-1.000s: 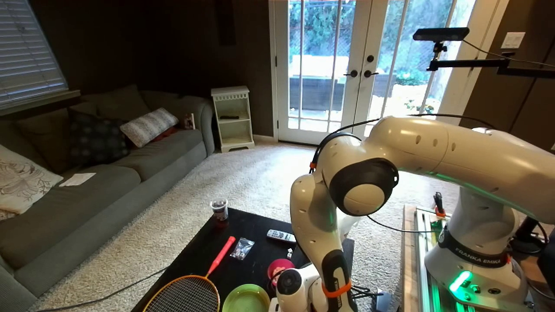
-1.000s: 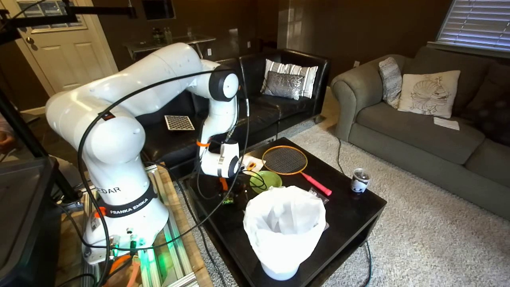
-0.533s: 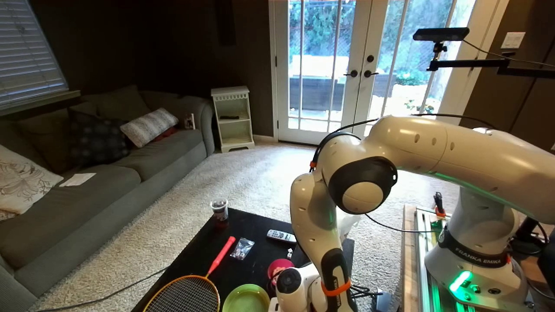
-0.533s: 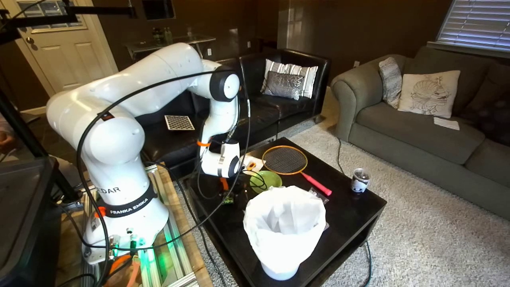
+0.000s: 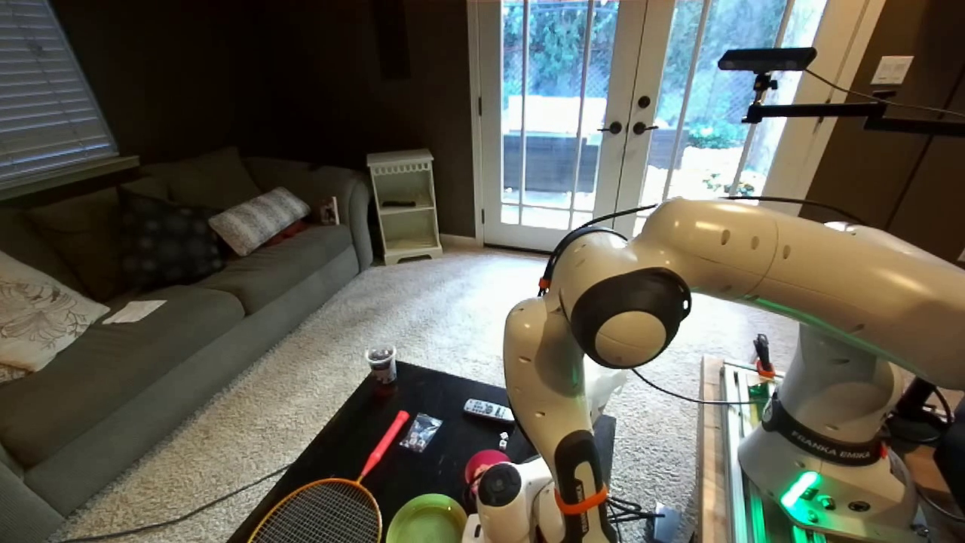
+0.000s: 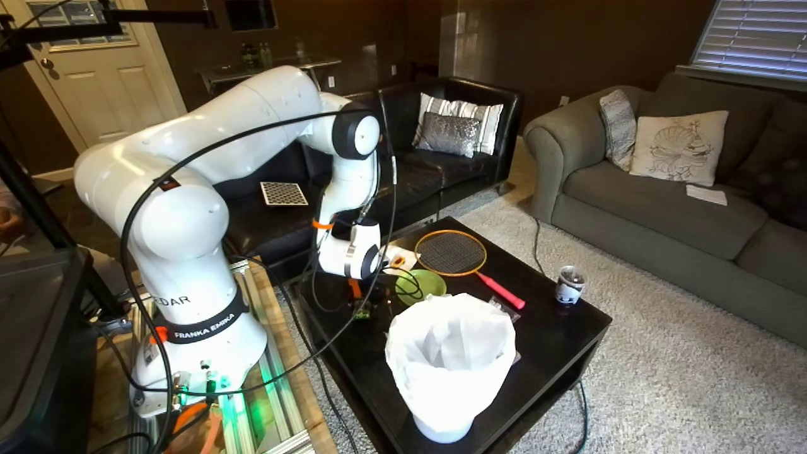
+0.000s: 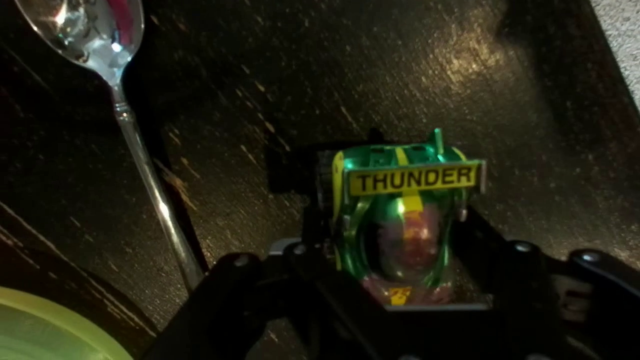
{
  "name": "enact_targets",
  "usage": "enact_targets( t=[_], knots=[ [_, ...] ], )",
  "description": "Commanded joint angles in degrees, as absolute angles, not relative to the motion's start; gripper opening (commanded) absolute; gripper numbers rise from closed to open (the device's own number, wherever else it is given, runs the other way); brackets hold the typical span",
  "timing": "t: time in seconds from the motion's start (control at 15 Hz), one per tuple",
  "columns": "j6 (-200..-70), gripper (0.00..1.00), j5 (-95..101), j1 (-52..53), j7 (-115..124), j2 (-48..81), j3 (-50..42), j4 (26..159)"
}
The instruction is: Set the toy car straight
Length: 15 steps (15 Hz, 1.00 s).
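The toy car (image 7: 407,210) is translucent green and pink with yellow stripes and a yellow THUNDER label. In the wrist view it sits between the black fingers of my gripper (image 7: 392,230), which press close on both its sides. A dark wheel shows at its left; its lower part is hidden by the gripper. In an exterior view a bit of the green car (image 6: 362,310) shows below the wrist, over the dark table (image 6: 542,340). I cannot tell whether its wheels touch the table. In an exterior view (image 5: 513,490) the wrist hides the car.
A spoon (image 7: 155,195) and a green bowl (image 7: 45,330) lie left of the car in the wrist view. A badminton racket (image 6: 451,252), a white-lined bin (image 6: 451,372), a cup (image 6: 570,285), a remote (image 5: 488,410) and a pink bowl (image 5: 486,460) stand or lie on the table.
The arm has moved slightly sideways over the last half second. The green car below the wrist has hardly shifted in an exterior view.
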<state>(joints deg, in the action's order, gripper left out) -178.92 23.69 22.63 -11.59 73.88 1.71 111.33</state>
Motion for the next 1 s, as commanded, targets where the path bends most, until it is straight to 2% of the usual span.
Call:
enact_targets(
  t=[0.0,0.33,0.93],
  knots=[
    [-179.9,0.42,20.0,20.4,-10.0,71.7,3.9,114.0],
    [-180.0,0.42,14.1,15.6,-6.0,70.4,7.7,116.2],
    [-181.2,0.42,3.6,12.4,2.6,70.7,9.0,117.5]
  ],
)
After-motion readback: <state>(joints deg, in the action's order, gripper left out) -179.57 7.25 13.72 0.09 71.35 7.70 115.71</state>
